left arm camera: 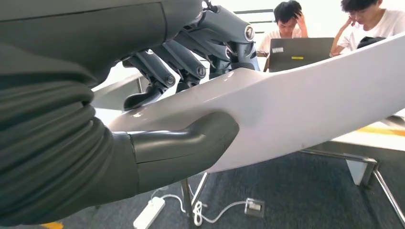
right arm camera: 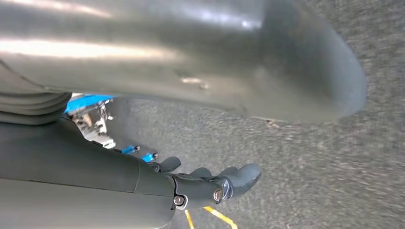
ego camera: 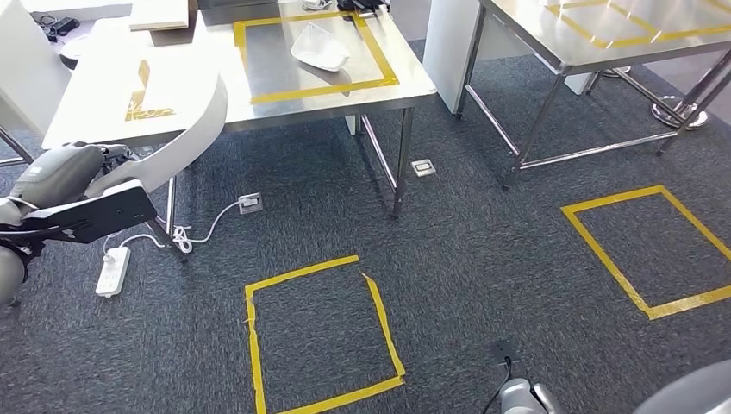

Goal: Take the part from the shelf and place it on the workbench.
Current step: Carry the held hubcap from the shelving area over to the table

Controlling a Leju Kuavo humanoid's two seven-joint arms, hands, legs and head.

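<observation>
Left hand (left arm camera: 191, 95) grips long curved white part (left arm camera: 310, 105)

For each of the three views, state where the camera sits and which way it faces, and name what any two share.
Head view: high on the body, facing forward and down at the carpet and steel workbench; left hand carries the white curved part.
Left wrist view: behind the left hand, facing along the part toward seated people.
Right wrist view: behind the hanging right hand, facing down at carpet.
Shared: head and left wrist views both show the part, power strip and cable.
</observation>
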